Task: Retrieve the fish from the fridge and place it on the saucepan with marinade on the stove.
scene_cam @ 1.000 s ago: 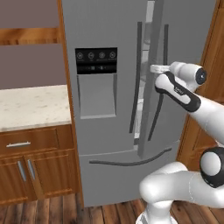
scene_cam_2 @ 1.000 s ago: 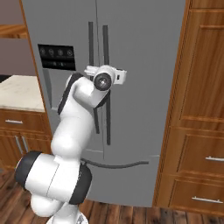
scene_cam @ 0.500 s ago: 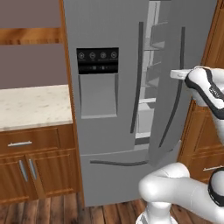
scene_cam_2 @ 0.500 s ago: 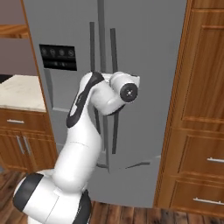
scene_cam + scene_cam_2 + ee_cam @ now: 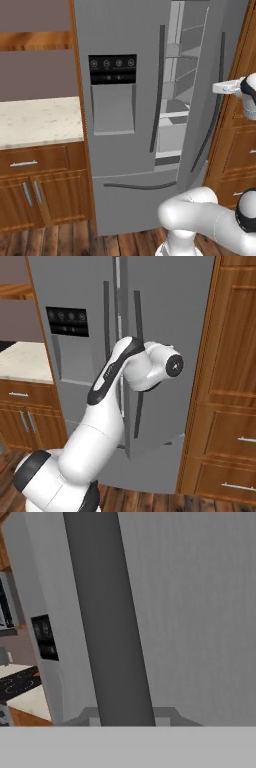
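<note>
**Right fridge door swung partway out, arm at its handle**

You are looking at the fridge (image 5: 150,100) with its right door (image 5: 220,90) pulled ajar, far enough that the pale grey shelves (image 5: 175,112) show through the gap in the left base view. The arm reaches in from the right edge of that view with its white wrist beside the door's dark curved handle (image 5: 212,107). In the hand view that handle (image 5: 107,617) runs as a broad dark bar from top to bottom, very close to the camera, with the grey door face behind it. That placement suggests the gripper is closed around the handle to haul the door open, but the fingertips are hidden in all three views, so you cannot tell for certain whether it is clenched on the bar or merely alongside it.

The fish cannot be made out on any visible shelf; the opening is narrow and the shelf surfaces are seen edge-on. Judged from this, the door needs to come wider before you can reach inside.

Around the fridge, the left door carries a black dispenser panel (image 5: 112,70) and its own long handle (image 5: 157,90). To the left stands a speckled pale worktop (image 5: 37,122) over wooden cabinets (image 5: 42,192) with steel pulls; tall wooden cabinetry (image 5: 227,381) flanks the right side. The floor (image 5: 60,240) is dark wood plank.
</note>
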Controlling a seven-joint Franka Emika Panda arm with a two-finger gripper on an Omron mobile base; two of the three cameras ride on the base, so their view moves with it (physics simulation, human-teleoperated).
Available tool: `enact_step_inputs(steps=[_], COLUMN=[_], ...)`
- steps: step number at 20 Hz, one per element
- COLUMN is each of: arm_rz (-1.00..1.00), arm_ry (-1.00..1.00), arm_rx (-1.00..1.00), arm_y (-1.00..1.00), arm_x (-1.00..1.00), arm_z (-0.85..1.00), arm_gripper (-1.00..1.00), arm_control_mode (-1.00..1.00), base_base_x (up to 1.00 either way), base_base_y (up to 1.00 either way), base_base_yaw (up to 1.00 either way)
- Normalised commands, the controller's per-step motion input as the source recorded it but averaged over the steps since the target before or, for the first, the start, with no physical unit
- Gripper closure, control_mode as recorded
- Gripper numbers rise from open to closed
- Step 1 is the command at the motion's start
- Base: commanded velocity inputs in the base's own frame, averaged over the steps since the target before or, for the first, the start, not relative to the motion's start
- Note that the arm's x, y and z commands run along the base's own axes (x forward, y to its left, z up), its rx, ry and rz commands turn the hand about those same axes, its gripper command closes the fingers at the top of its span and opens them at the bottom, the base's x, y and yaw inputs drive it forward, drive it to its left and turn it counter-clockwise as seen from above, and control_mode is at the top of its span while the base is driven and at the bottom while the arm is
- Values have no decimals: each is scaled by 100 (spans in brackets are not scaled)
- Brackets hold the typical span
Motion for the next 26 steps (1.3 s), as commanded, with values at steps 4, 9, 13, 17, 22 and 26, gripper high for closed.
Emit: enact_step_inputs(steps=[4,9,13,17,22,26], arm_rz=[0,0,-3,-25,-36,-37], arm_ry=[0,0,-15,-35,-27,-5], arm_rx=[0,0,0,0,-1,-2], arm_y=[-54,-35,-17,-4,0,0], arm_x=[-31,-31,-64,-91,-97,-73], arm_z=[0,0,0,0,0,0], arm_gripper=[100,-100,-100,-100,-100,-100], arm_control_mode=[-100,-100,-100,-100,-100,-100], base_base_x=[0,0,0,0,0,0], base_base_y=[0,0,0,0,0,0], base_base_yaw=[0,0,0,0,0,0])
